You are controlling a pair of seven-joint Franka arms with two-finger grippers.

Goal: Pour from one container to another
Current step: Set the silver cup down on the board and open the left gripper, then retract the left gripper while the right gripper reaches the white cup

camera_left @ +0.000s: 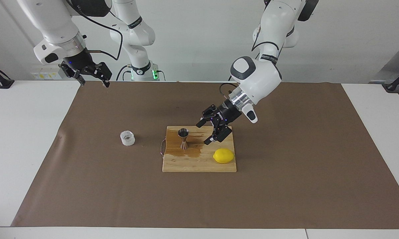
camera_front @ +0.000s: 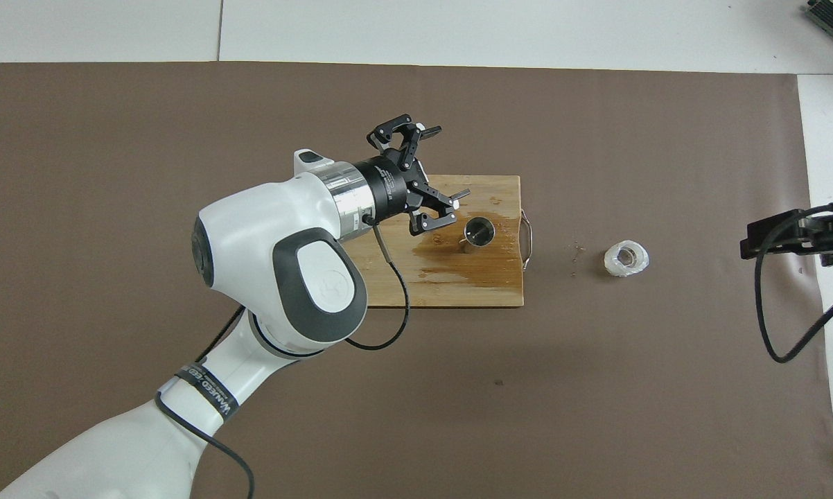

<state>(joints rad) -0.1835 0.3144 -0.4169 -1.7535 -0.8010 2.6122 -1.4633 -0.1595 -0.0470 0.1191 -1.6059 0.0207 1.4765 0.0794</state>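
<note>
Left gripper (camera_left: 208, 131): fingers spread wide, holding nothing; it hangs over the cutting board's edge farthest from the robots, beside the jigger and clear of it.
Left arm pose: reaches in from its base with the wrist pitched down and turned toward the right arm's end of the table, so the fingers point slantwise at the board.
Right gripper (camera_left: 92, 77): fingers apart and empty, raised over the table edge at its own end; this arm waits.
Jigger (camera_left: 183, 138): stands upright on the cutting board (camera_left: 199, 162), in the part toward the right arm's end, inside a dark wet patch.
Jigger handling: likely stiff and light, with slick steel walls; top-heavy on its small foot, so a nudge could tip it. The narrow waist looks like the surest place to grip.
Clear cup (camera_left: 127, 138): sits upright on the brown mat, off the board toward the right arm's end, well apart from both grippers.
Cup handling: probably light and rigid; its textured wall should resist slipping. A side grip across the body below the rim seems best for tilting.
Lemon (camera_left: 223, 155): on the board's corner farthest from the robots, toward the left arm's end.
</note>
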